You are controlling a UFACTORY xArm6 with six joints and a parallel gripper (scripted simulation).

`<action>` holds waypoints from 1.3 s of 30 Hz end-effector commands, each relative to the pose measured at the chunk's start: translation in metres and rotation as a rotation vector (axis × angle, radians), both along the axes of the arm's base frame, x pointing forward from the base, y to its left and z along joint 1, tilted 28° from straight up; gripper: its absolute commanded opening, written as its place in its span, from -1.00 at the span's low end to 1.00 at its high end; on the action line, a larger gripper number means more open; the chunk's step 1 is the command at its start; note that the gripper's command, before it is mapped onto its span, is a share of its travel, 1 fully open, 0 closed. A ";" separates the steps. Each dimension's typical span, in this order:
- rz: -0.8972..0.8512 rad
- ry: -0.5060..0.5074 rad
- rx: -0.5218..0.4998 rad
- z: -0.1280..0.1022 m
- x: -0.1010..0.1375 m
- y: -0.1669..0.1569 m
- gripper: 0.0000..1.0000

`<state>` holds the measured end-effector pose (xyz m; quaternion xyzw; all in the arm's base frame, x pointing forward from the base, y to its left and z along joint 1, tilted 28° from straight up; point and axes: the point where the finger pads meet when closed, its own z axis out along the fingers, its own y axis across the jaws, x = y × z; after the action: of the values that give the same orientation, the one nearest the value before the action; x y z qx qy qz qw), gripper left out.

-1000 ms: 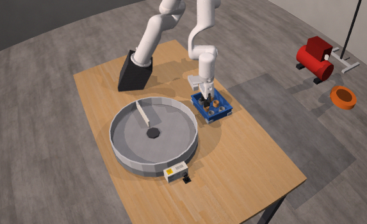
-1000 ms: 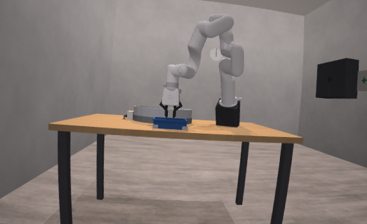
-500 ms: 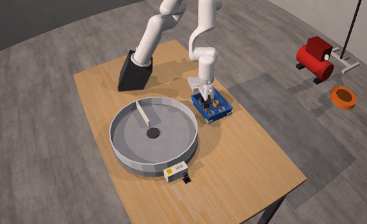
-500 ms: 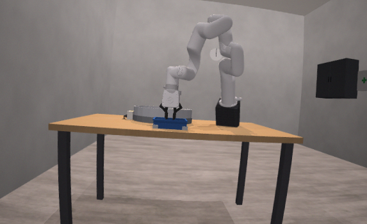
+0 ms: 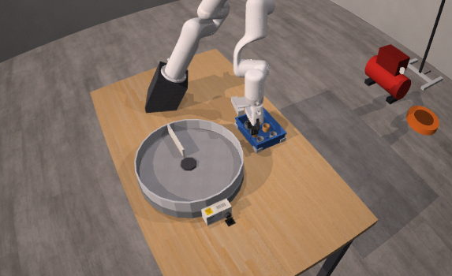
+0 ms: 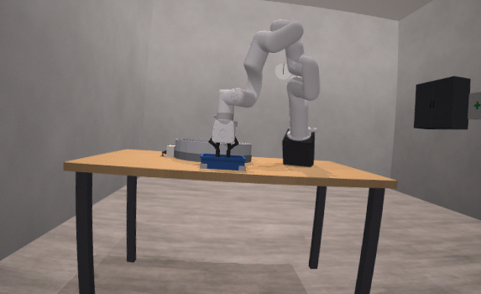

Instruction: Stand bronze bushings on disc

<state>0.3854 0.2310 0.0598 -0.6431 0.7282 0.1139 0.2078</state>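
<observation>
The blue crate (image 5: 261, 132) stands on the table just right of the turntable and also shows in the side view (image 6: 222, 161). One bronze bushing (image 5: 266, 127) stands upright in it. A second bronze bushing (image 5: 255, 136) shows only as an orange edge under my fingers. Steel bushings (image 5: 273, 134) stand along the crate's near side. My gripper (image 5: 256, 128) reaches straight down into the crate, fingers partly spread to either side of the hidden bronze bushing; in the side view (image 6: 222, 154) the tips dip behind the crate rim. The grey disc (image 5: 201, 165) with its dark hub (image 5: 188, 163) carries no bushings.
A raised grey wall (image 5: 185, 199) rings the disc, and a white vane (image 5: 176, 139) stands on it at the back left. A small control box (image 5: 216, 211) sits at the turntable's front. The black robot base (image 5: 166, 88) is at the table's back.
</observation>
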 end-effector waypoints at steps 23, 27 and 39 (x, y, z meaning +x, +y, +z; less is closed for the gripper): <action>-0.001 -0.002 0.001 -0.018 0.004 0.009 -0.18; -0.001 -0.002 0.001 -0.020 0.005 0.010 -0.18; -0.001 -0.002 0.001 -0.020 0.005 0.011 -0.18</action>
<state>0.3892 0.2414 0.0386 -0.6431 0.7282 0.1139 0.2079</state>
